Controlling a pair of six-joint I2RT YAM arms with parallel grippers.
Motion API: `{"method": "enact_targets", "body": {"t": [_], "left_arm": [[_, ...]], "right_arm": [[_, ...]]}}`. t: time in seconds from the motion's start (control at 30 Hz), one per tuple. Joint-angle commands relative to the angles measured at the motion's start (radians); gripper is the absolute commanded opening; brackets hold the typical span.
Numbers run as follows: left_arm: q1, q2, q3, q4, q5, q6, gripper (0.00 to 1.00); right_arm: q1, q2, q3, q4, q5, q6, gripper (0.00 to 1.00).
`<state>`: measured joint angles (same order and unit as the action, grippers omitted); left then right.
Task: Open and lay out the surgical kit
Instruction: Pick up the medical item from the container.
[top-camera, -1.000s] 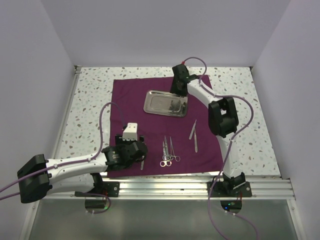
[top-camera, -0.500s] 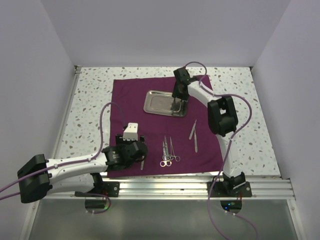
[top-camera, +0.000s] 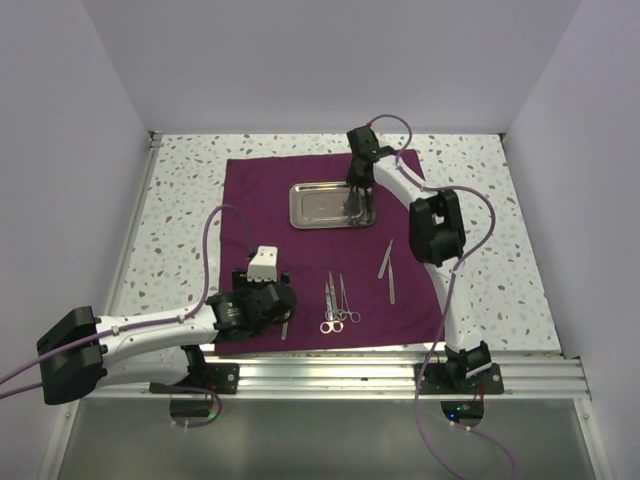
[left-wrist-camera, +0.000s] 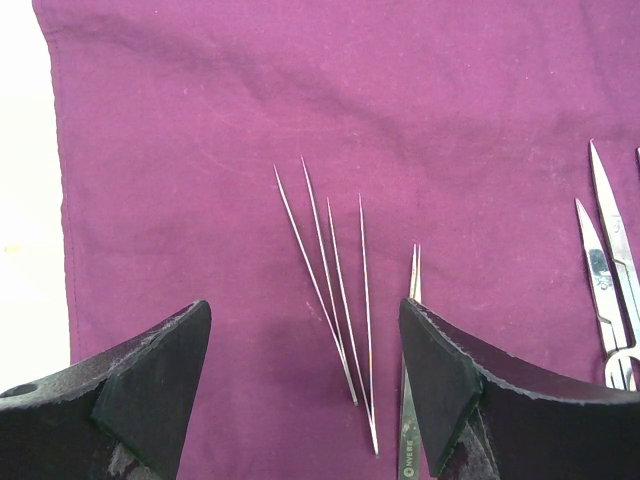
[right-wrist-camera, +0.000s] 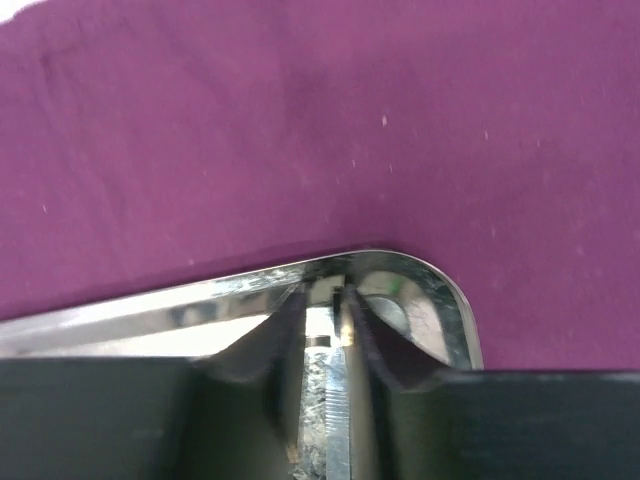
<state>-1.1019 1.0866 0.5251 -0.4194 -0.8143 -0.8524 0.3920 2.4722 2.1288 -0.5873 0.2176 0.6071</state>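
Note:
The dark purple cloth wrap (top-camera: 300, 262) lies spread flat on the table. The steel tray (top-camera: 320, 205) sits on its far part. My right gripper (top-camera: 362, 203) is at the tray's right end; in the right wrist view it (right-wrist-camera: 325, 330) is shut on the rim of the tray (right-wrist-camera: 200, 300). Ring-handled scissors and forceps (top-camera: 338, 303) and tweezers (top-camera: 388, 268) lie on the near part of the cloth. My left gripper (top-camera: 262, 303) hovers low at the near left. In the left wrist view it (left-wrist-camera: 305, 400) is open over several thin steel probes (left-wrist-camera: 340, 300), beside a tweezer (left-wrist-camera: 410, 400) and scissor blades (left-wrist-camera: 605, 270).
Speckled tabletop (top-camera: 180, 200) surrounds the cloth, with white walls on three sides. An aluminium rail (top-camera: 380, 375) with the arm bases runs along the near edge. The cloth's left hem and bare table (left-wrist-camera: 25, 200) show in the left wrist view.
The right gripper has drawn the tray's right end away from me, so the tray now lies squarer to the cloth. The left arm has barely moved.

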Motion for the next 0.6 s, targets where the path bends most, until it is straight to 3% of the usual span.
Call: {"method": "enact_targets", "body": {"t": [0.0,0.2,0.43,0.57], "left_arm": [[-0.004,-0.007,-0.005,0.028,-0.019,0.003,0.80],[-0.006,-0.010,-0.004,0.036,-0.010,0.015,0.80],[-0.006,-0.005,-0.005,0.041,-0.008,0.021,0.80],[-0.004,0.006,-0.004,0.039,-0.011,0.018,0.80]], "right_arm": [[-0.002,0.114,0.063,-0.103,-0.029,-0.010,0.20],[-0.001,0.149,0.091,-0.117,-0.040,-0.029,0.00],[-0.002,0.162,0.080,-0.091,-0.075,-0.043,0.00],[-0.002,0.067,0.013,-0.036,-0.075,-0.044,0.00]]}}
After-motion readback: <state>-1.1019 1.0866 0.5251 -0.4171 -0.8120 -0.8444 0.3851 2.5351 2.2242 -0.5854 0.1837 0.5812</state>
